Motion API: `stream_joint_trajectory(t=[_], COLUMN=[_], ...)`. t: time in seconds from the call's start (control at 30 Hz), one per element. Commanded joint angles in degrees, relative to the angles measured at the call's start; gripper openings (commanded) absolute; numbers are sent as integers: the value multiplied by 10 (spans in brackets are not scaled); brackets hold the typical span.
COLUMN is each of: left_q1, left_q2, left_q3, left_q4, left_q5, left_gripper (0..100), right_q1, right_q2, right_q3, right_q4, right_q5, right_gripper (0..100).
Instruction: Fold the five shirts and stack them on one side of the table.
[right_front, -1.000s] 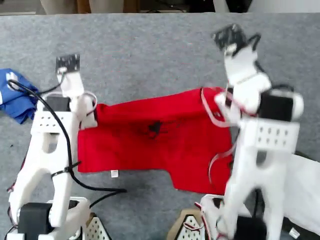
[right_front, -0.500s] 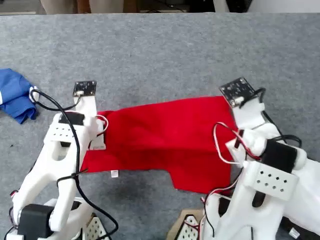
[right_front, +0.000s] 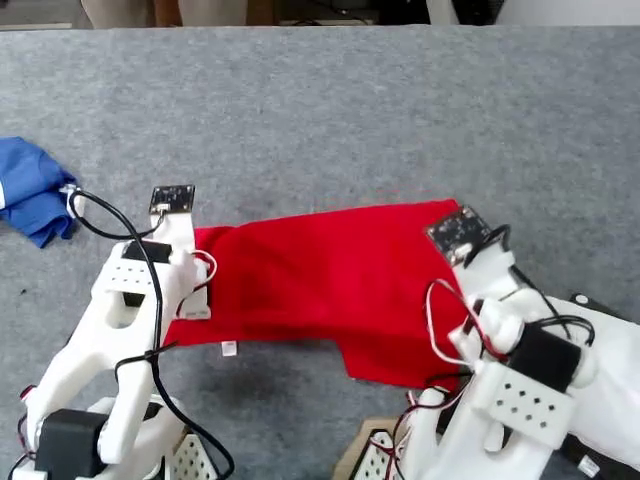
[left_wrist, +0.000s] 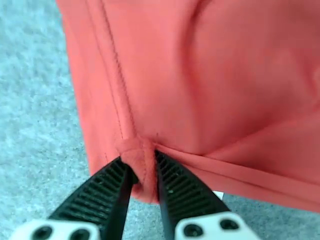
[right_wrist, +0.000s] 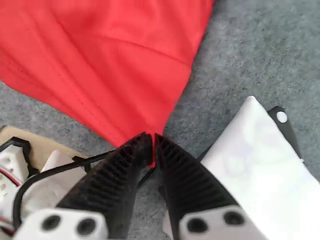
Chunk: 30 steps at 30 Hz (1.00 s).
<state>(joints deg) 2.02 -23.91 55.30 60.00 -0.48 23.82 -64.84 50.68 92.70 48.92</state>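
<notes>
Mid-table, the red shirt (right_front: 320, 280) lies across the grey table (right_front: 320, 110). The left gripper (left_wrist: 142, 172) is clamped on its hem corner, the right gripper (right_wrist: 151, 145) clamped on the opposite near corner. Versus a second ago, both arms have drawn back toward their bases, carrying the far edge over. The dark print is now hidden, so the first fold looks done. A blue shirt (right_front: 30, 200) and a white shirt (right_wrist: 255, 165) wait at the sides.

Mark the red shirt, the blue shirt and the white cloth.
red shirt (right_front: 320, 275): high view, middle of the spread cloth.
blue shirt (right_front: 30, 195): high view, middle of the bunch.
white cloth (right_wrist: 260, 160): right wrist view, its flat face.
</notes>
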Motion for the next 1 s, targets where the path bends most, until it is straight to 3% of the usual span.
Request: stream_joint_trajectory(t=[0.0, 0.33, 0.53, 0.63, 0.8, 0.97], left_q1=[-1, 9, 19, -7, -50, -98], left_q2=[-15, -15, -15, -15, -15, -14], left_q3=[0, 1, -7, -39, -130, -257], left_q4=[-4, -2, 41, 81, 162, 194], left_q5=[-4, -4, -1, -4, -4, 4], left_gripper=[19, 24, 224, 250, 250, 233], right_q1=[20, 41, 39, 38, 34, -22], right_q2=[-13, -13, -13, -13, -11, 78], right_q3=[6, 24, 24, 17, -30, -78], right_q4=[-1, -29, -39, -37, -40, -62], right_q5=[9, 37, 40, 40, 37, -9], right_gripper=[5, 12, 183, 221, 211, 0])
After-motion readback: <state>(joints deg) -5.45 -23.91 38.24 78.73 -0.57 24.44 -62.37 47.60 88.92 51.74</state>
